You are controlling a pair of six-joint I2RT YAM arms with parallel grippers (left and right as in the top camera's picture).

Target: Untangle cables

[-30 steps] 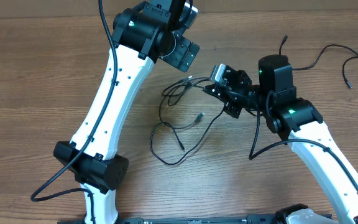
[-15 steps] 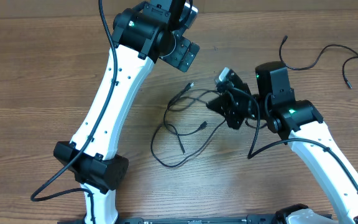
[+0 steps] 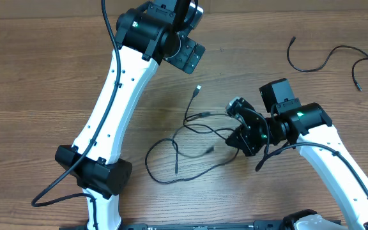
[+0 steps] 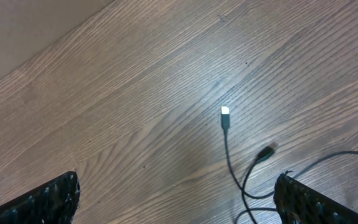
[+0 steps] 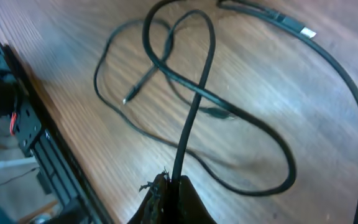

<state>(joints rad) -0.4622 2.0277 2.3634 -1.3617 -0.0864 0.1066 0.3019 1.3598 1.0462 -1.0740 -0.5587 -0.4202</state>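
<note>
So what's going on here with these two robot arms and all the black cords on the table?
The right gripper is shut on one strand of a loose tangle of thin black cables in the middle of the wooden table. The left gripper hangs open above a light-tipped plug end, holding nothing. Other thin black cords lie apart at the far right.

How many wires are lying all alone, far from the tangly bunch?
2, both near the far right corner: one wavy cable, and a second cable beside it that runs off the picture's edge. More may lie out of view.
</note>
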